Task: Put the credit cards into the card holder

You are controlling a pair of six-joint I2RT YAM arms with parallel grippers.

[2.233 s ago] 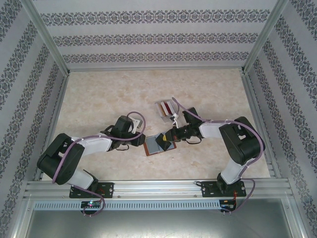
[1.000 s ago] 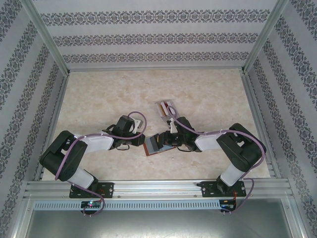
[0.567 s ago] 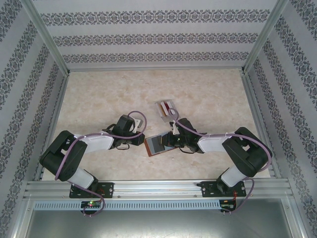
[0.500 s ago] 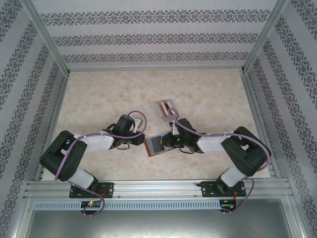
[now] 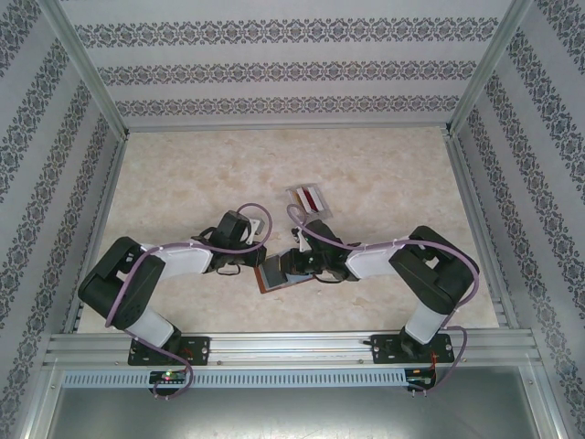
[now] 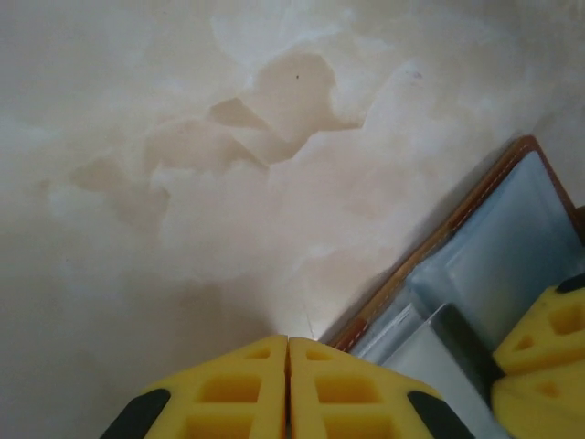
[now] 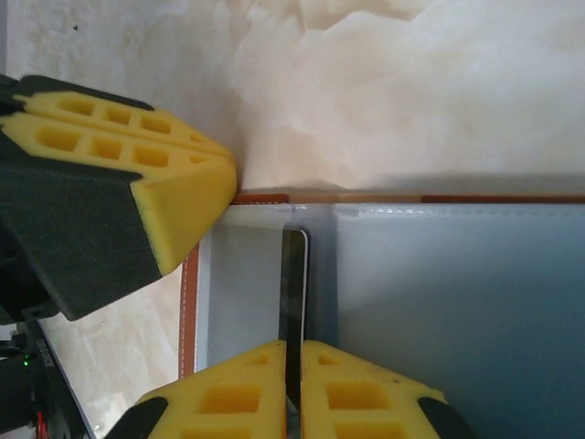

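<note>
Right wrist view: the right gripper [image 7: 293, 352] is clamped on one dark credit card [image 7: 293, 274], seen edge-on and running straight ahead from its fingertips into the open card holder [image 7: 439, 302]. The card's far end sits between two pale grey pocket panels, just short of the holder's brown stitched edge. It looks partly slid into a pocket, though how deep it sits cannot be told from this angle.

The job appears to be in its early part. This card is not yet released. In the top external view the clear tray [image 5: 294, 194], well beyond both sets of fingers, holds the other cards [image 5: 312, 198], with a dark red one showing. Those are yet to be carried over.

The left gripper [image 6: 288, 343] has its yellow fingers pressed flat together with nothing between them. The holder's brown rim lies just ahead and to the right of their tips. From the right wrist they appear to touch the holder's corner, probably bracing it against sliding.

From above, both arms reach low and inward over the table. Each forearm is nearly level, and the wrists meet over the holder from opposite sides. Both arms' elbows are folded, while the right forearm stretches further across.
</note>
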